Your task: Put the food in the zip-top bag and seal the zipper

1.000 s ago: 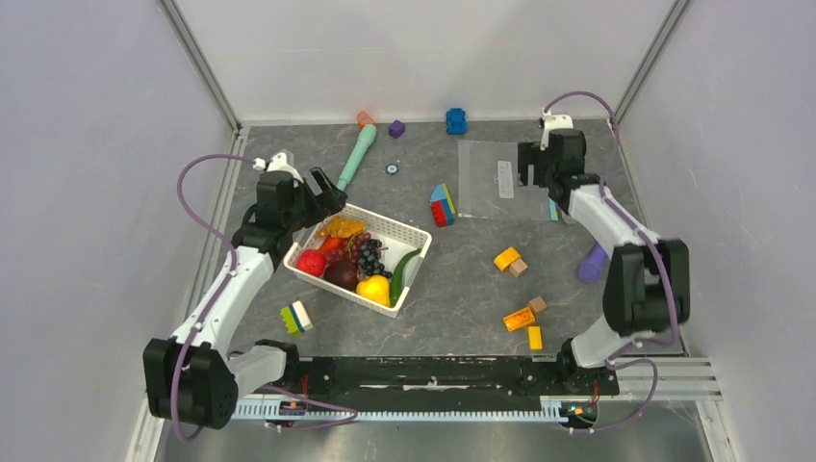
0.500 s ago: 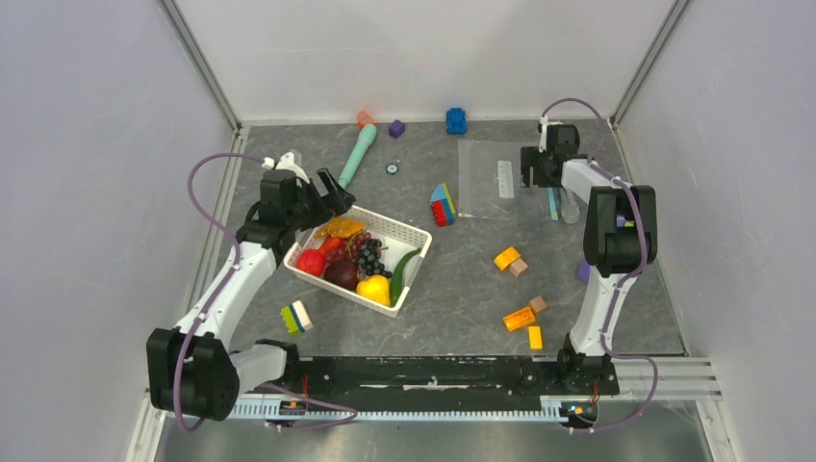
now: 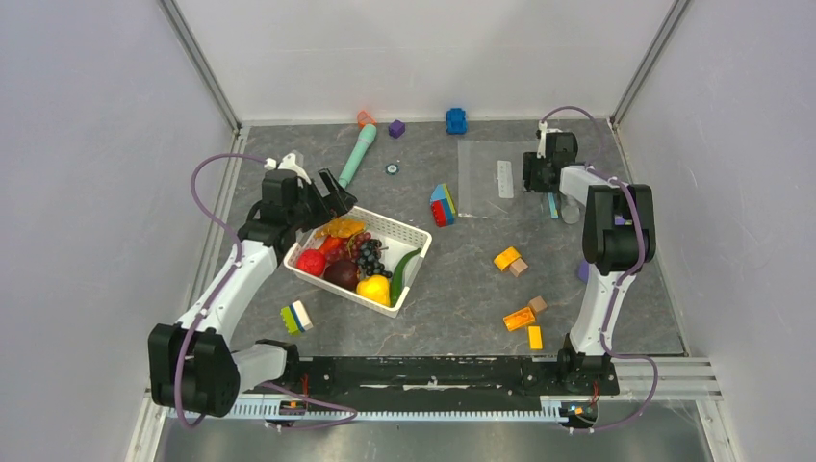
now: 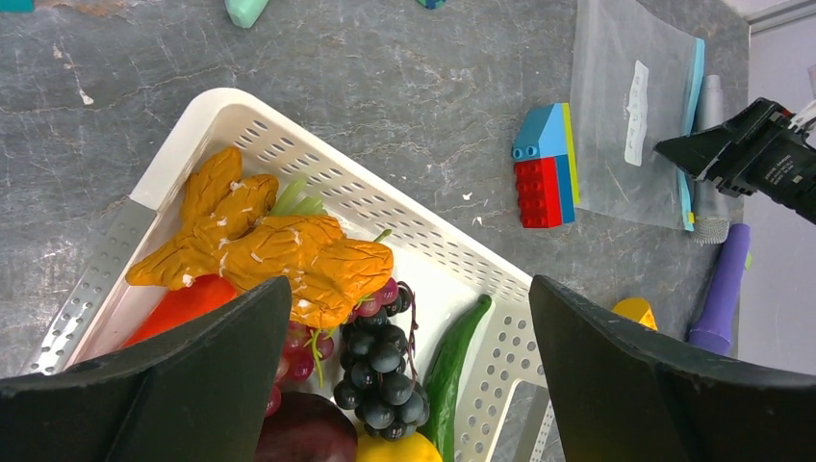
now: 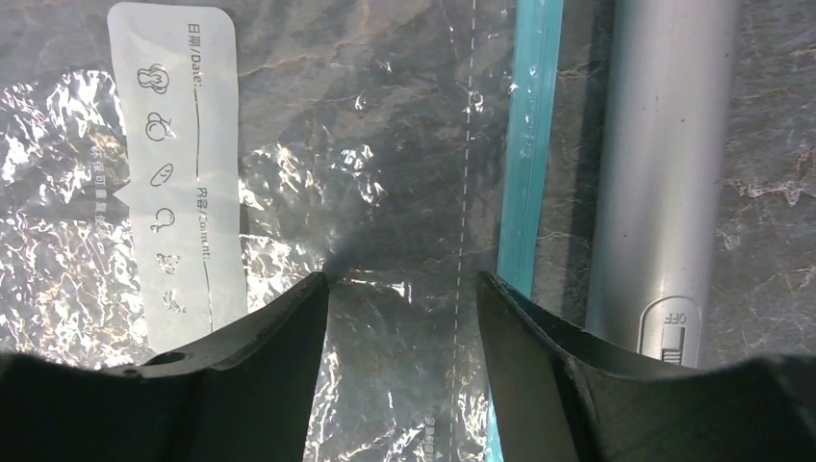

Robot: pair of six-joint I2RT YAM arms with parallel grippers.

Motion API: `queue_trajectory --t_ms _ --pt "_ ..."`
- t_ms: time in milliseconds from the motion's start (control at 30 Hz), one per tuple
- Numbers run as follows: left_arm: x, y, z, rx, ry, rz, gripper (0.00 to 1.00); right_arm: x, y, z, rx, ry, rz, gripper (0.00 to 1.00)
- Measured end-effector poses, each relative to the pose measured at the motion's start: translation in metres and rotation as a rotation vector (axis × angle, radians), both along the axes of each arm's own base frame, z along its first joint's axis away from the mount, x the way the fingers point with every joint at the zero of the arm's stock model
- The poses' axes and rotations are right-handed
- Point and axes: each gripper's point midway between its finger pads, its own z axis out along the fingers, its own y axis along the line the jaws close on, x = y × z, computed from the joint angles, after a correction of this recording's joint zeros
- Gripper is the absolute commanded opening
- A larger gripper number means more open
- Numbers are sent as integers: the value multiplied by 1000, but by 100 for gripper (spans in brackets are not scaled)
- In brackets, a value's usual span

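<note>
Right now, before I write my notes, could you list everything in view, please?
basket: one, white mesh, left of centre
food: at least six pieces, red, maroon, yellow, purple, green, orange, in the basket
zip-top bag: one, clear, far right, flat
zipper: one, light blue, bag's right edge
silver cylinder: one, beside the zipper
marker-shaped toy: one, teal, beyond the basket
brick stack: one, blue, red, yellow, left of the bag
small toys: three, orange, purple, blue, far edge
loose blocks: five, orange, yellow, wood, near right
striped block: one, green, white, blue, near left
purple cylinder: one, right side
left fingers: two, black, open over the basket
right fingers: two, black, apart over the bag
</note>
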Motion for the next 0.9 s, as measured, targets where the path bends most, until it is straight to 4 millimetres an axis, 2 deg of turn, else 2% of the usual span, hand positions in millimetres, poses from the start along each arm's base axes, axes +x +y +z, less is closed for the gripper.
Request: queue_trajectory --t_ms 100,167,500,667,900 --pt "1 0 -3 -4 13 4 100 1 2 0 14 -27 4 42" --pt "1 0 -6 -6 21 6 100 0 2 0 20 -47 3 41" --pt "1 -1 -9 -15 34 13 100 -10 9 2 -15 -65 13 50" --pt "2 -1 -10 -14 39 13 100 -18 0 4 -78 -39 -7 56" --pt "3 -2 -19 -10 66 13 100 -23 -14 4 -106 -20 -31 59"
